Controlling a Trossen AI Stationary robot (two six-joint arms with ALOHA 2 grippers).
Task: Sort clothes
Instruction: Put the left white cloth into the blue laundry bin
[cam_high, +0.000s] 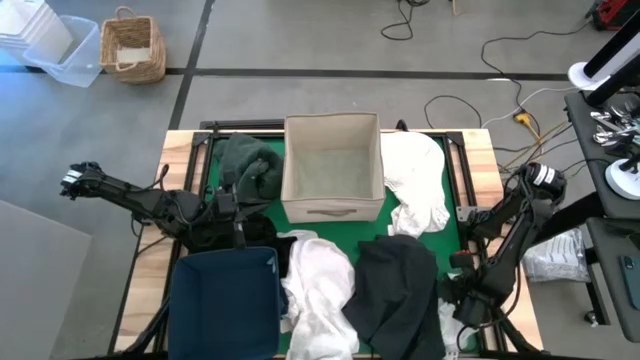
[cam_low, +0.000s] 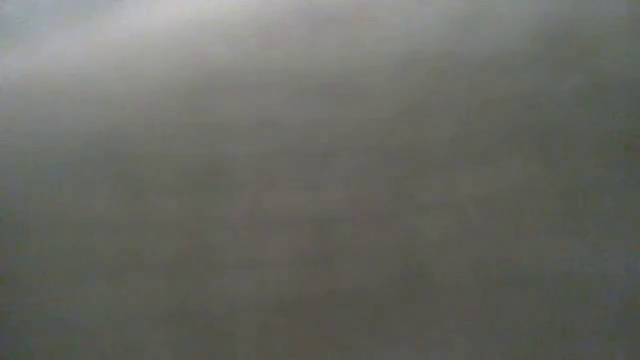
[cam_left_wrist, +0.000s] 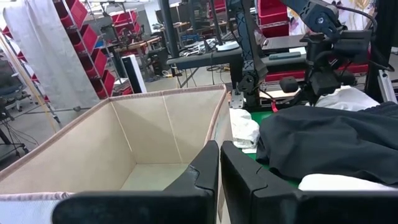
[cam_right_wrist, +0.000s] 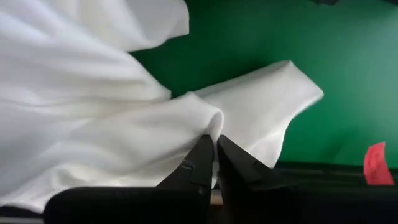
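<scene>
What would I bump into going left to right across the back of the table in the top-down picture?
Green garment → beige box → white garment.

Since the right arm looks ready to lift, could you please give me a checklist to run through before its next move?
1. Right gripper shut on a fold of the white garment: ok.
2. Left gripper shut, holding nothing, beside the beige box: ok.
3. Beige box open and empty: ok.
4. Held white garment clear of the black garment: cannot tell.
5. Low view usable for watching the lift: not ok, nothing of the table shows in it.
</scene>
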